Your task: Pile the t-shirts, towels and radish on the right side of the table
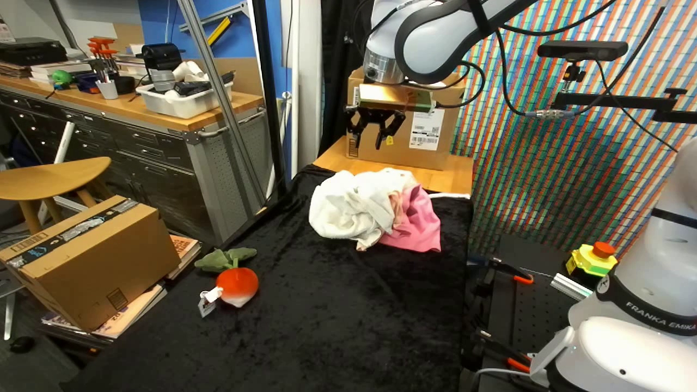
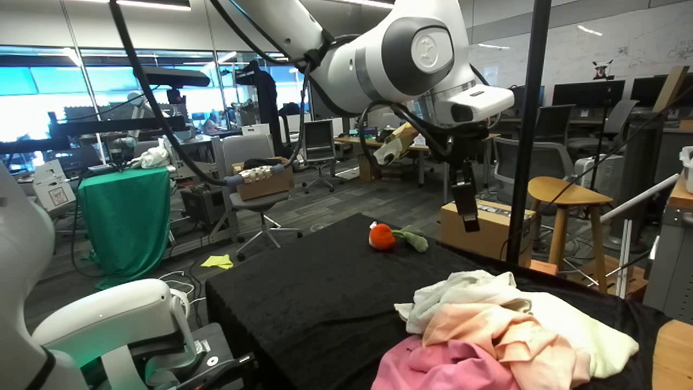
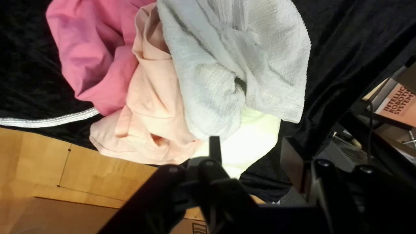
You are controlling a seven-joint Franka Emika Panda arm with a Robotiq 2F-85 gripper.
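Observation:
The black table bears a heap of cloths at its end by the wooden surface. A white towel lies on top, with a peach cloth and a pink cloth beside it. A pale yellow cloth shows under the towel's edge. The red radish with green leaves lies apart from the heap, also in an exterior view; it is out of the wrist view. My gripper is open and empty, above and beyond the heap. Its fingers stand wide apart in the wrist view.
A cardboard box stands on the wooden surface behind the heap, close to the gripper. A dark pole rises at the table's side. Another cardboard box stands on books beside the table. A white cord runs along the table's end.

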